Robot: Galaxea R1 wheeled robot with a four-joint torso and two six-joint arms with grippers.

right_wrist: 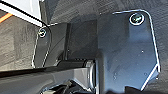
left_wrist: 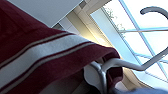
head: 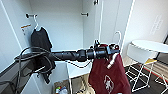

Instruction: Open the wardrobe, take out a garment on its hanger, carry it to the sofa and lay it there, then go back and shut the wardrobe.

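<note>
While level, left hand [head: 113, 48] on hanger [head: 117, 37].

No lettering can be read; the garment [head: 110, 77] bears only a white emblem and pale stripes.

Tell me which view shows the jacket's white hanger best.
The left wrist view: the hanger fills it close up, hook and arm clear, the garment draped over it. The head view shows just its small hook above the left gripper and a short stretch of arm below it. The right wrist view looks at dark carpet instead.
</note>
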